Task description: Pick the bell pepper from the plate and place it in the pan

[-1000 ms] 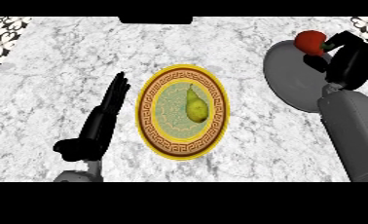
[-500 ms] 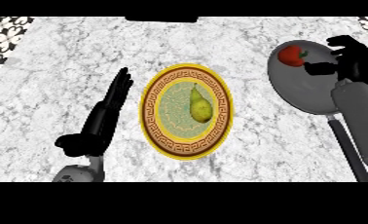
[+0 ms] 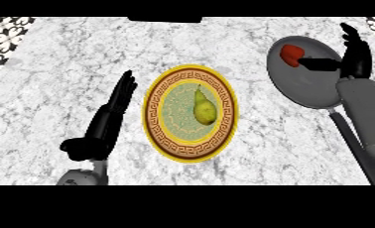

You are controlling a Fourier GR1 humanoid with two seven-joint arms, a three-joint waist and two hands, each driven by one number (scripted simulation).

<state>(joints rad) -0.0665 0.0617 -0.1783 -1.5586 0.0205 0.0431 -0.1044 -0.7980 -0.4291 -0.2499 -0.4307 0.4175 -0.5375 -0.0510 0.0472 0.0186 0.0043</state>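
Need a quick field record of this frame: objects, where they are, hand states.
surface: marble counter
plate: centre, gold-rimmed, holds a pear
pan: upper right, grey
bell pepper: red, in the pan
left hand: open, fingers straight, left of the plate, holds nothing
right hand: open over the pan's right edge, thumb pointing toward the pepper

one plate [image 3: 170,145] at centre with one pear [image 3: 204,111], one pan [image 3: 307,85] at right holding one pepper [image 3: 292,53], two hands.
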